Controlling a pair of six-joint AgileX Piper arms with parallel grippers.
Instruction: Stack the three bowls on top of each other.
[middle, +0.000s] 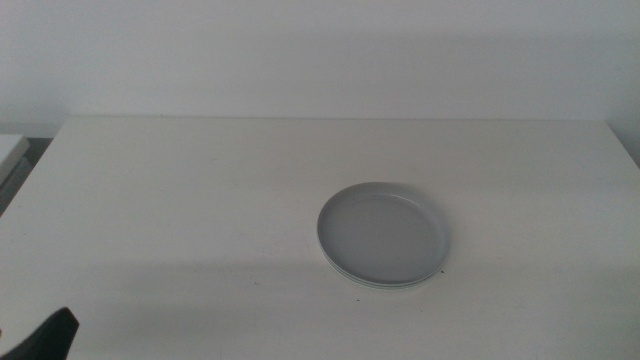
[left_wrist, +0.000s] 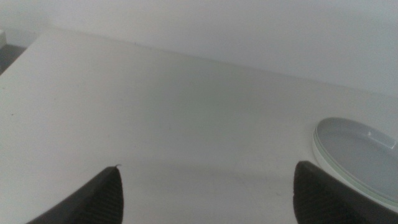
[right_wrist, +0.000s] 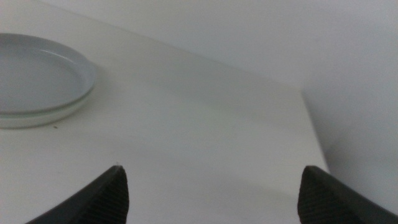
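Stacked on the white table (middle: 180, 200), right of centre in the middle view: the 3 bowls as 1 low pile, light grey bowl (middle: 382, 232) on top, face up and level. Beneath it, only thin pale rim edges (middle: 385, 286) peeking out at the near side; colours of the lower 2 too faint to tell apart there. Same pile seen in the left wrist view (left_wrist: 364, 155), with layered pale rims along its edge, and in the right wrist view (right_wrist: 37, 78), the grey bowl sitting over a lighter rim. Left gripper (left_wrist: 208, 193) held raised near the table's front left corner, jaws spread wide, nothing between them, well apart from the pile; just a dark tip (middle: 55, 335) showing in the middle view. Right gripper (right_wrist: 211, 193) likewise spread wide and holding nothing, off to the pile's right, out of the middle view.
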